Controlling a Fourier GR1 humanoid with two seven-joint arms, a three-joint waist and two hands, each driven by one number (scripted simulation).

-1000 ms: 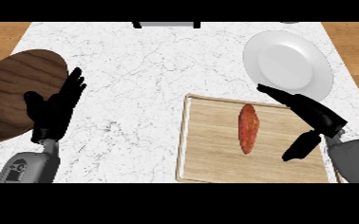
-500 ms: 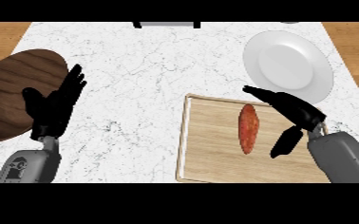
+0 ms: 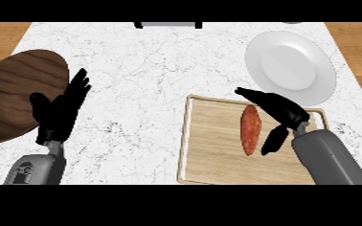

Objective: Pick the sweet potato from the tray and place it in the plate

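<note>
On the wooden tray [image 3: 212, 148], a long reddish sweet potato [image 3: 250, 129] beside the spread-fingered right hand [image 3: 279, 111].

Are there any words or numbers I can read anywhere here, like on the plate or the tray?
None: no words, numbers or signs can be read.
The white plate is plain.
The wooden tray shows only wood grain.
The sweet potato has no label.
The marble counter has only grey veins.
The left forearm near the left robot hand has a small round mark, not readable.

a reddish sweet potato [image 3: 250, 129] lies lengthwise on my wooden tray [image 3: 212, 143]; the white plate [image 3: 291, 68] sits just beyond.
</note>
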